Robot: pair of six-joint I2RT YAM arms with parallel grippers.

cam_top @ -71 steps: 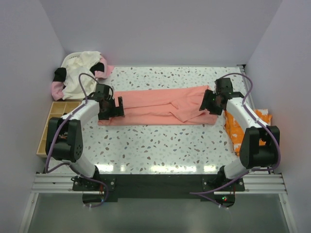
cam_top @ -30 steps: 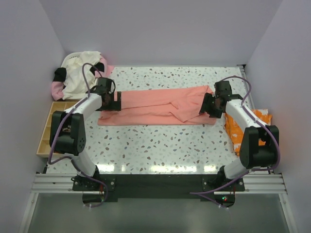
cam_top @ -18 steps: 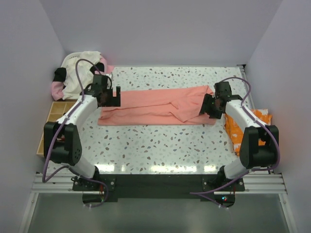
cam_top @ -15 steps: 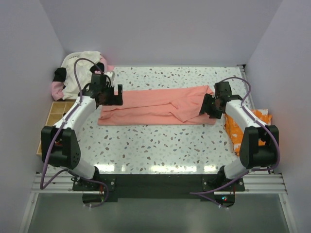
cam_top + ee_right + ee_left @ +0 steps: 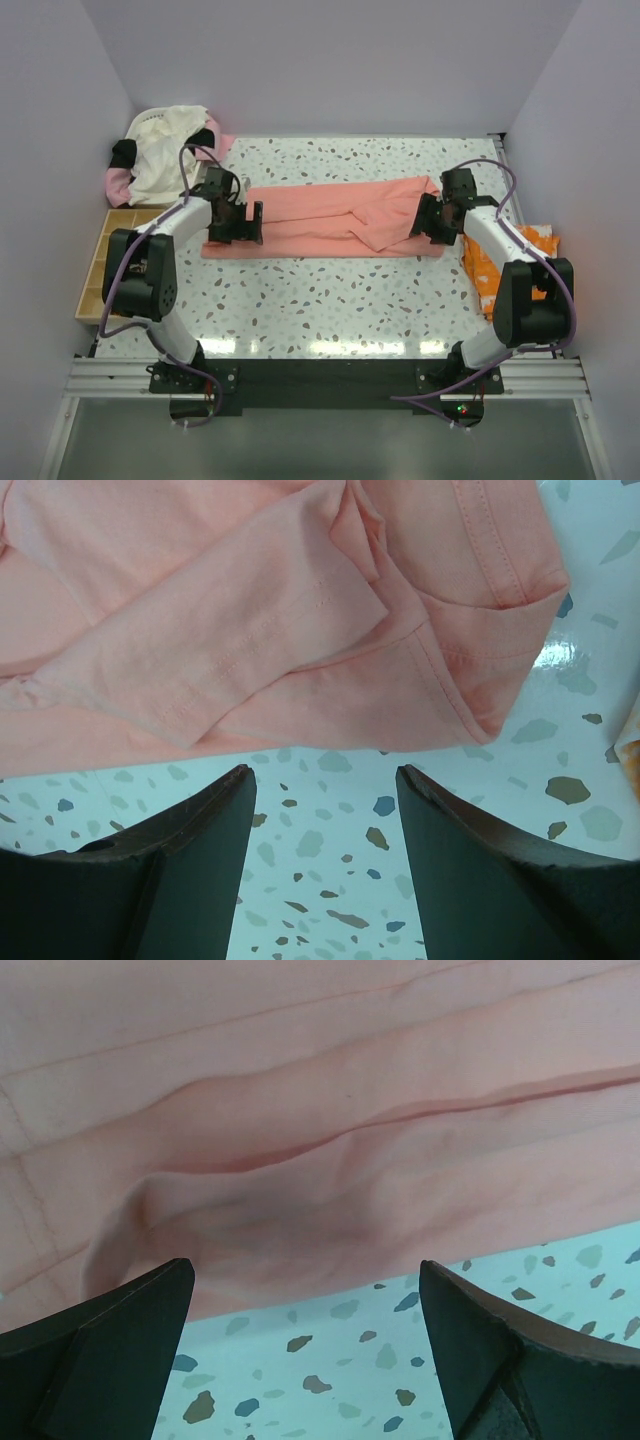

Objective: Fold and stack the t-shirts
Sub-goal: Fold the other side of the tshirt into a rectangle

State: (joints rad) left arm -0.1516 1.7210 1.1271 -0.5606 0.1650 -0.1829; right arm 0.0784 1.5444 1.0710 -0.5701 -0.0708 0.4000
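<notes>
The salmon-pink t-shirt [image 5: 330, 218] lies folded into a long band across the table. My left gripper [image 5: 243, 222] is open and empty over its left end; in the left wrist view the gripper [image 5: 305, 1275] straddles the shirt's [image 5: 320, 1110] near edge and bare table. My right gripper [image 5: 428, 220] is open and empty at the shirt's right end; in the right wrist view the gripper [image 5: 325, 775] sits just off the near hem of the shirt [image 5: 250, 630]. The orange t-shirt with white splotches [image 5: 492, 268] lies at the right table edge, partly under the right arm.
A pile of cream and pink shirts [image 5: 165, 150] sits in a white basket at the back left corner. A wooden compartment tray [image 5: 105, 250] stands off the table's left edge. A sliver of the orange shirt [image 5: 632, 745] shows in the right wrist view.
My left gripper has moved from the shirt's far left corner toward me to its near left edge, still open. The right arm has stayed still over the last second.
</notes>
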